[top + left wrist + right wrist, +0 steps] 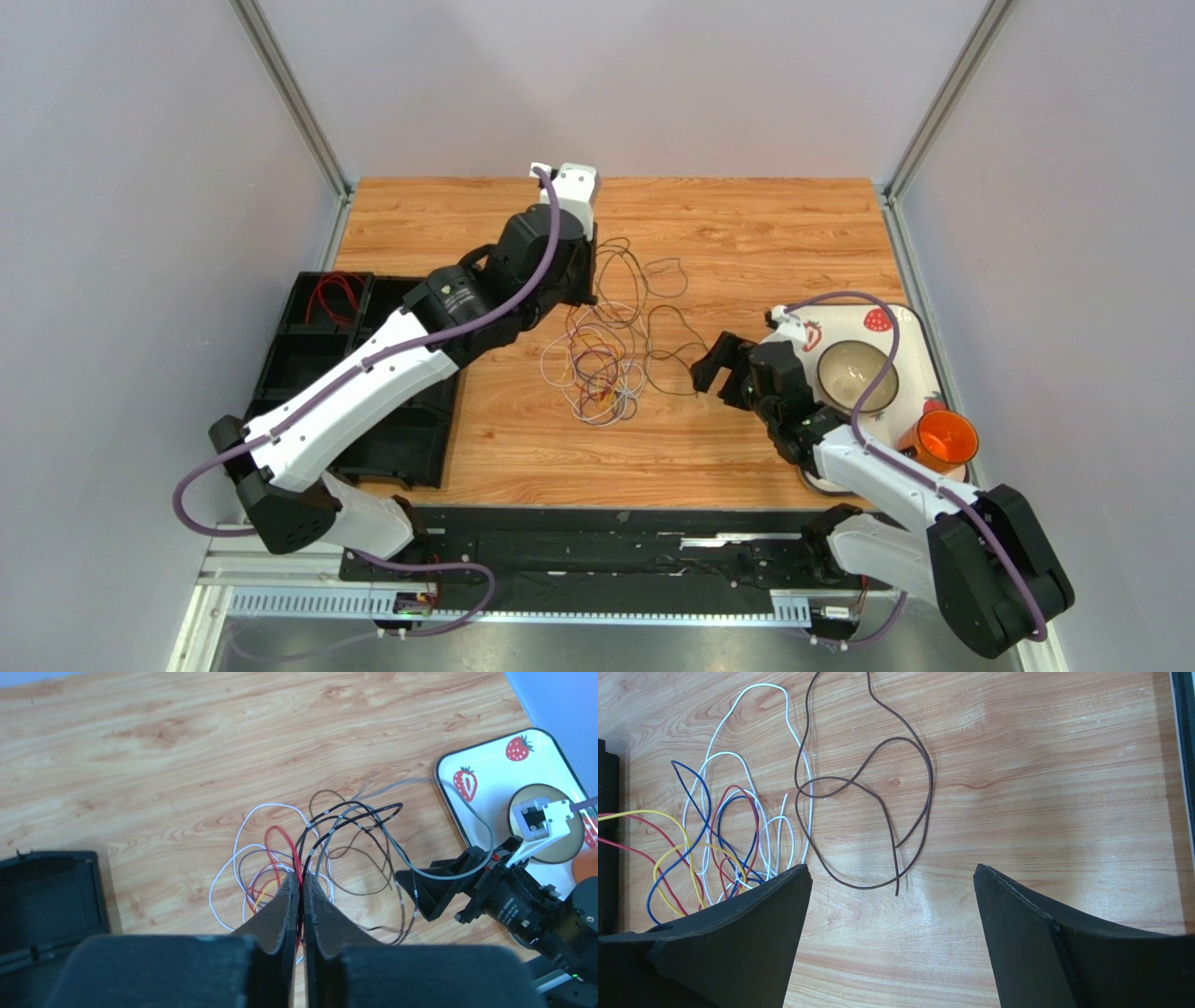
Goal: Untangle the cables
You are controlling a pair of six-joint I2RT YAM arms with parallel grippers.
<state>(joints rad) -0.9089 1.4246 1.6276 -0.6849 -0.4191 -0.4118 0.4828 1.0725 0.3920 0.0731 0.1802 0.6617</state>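
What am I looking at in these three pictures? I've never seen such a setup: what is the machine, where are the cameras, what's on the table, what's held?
Two robot arms are bolted at the near edge of a wooden table. The wide picture looks down from above and behind them; the other two come from cameras on each wrist, so the black wedges at the bottom are that arm's own fingers. In the middle lies a tangle of thin coloured cables. A black compartment tray sits at the left; a strawberry-print tray at the right carries a bowl, with an orange cup at its near corner. The left gripper is shut on the cables: dark and red strands run between its fingers. The right gripper is open and empty.
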